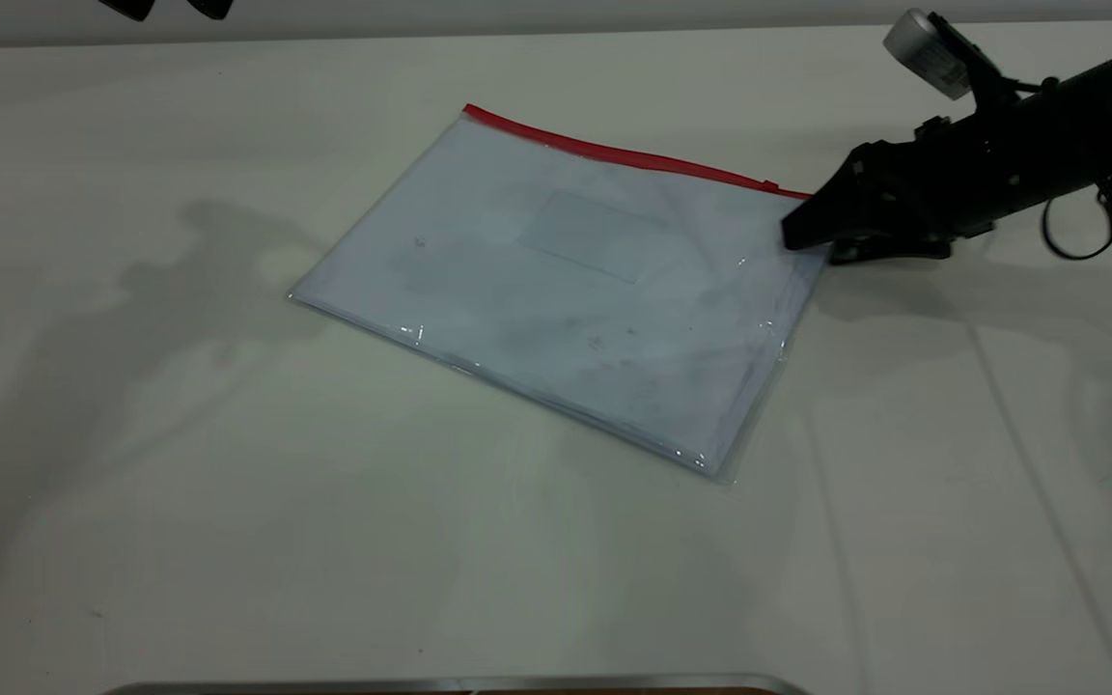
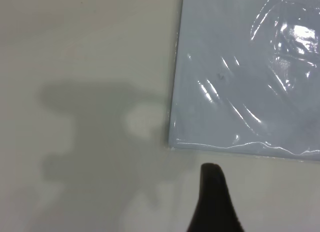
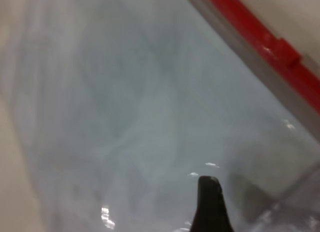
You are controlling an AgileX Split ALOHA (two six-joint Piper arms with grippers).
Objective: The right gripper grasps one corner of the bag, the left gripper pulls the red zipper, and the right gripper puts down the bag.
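Bag [image 1: 566, 290] lies flat on my white table [image 1: 228, 531], white sheets showing through the clear plastic; its near edge faces the camera, its red zipper [image 1: 614, 152] runs along the far edge, the small slider [image 1: 769, 185] close to the right-hand corner [image 1: 805, 196]; my right gripper [image 1: 802, 236] sits low at that corner (whether its jaws are wide or pinching the plastic, I cannot tell); my left gripper [image 2: 215, 202] hovers off the bag's opposite corner, its spread unseen.

bag [image 1: 566, 290]: clear pouch, flat, white sheets inside
red zipper [image 1: 614, 152]: along bag's far edge; slider near its right end
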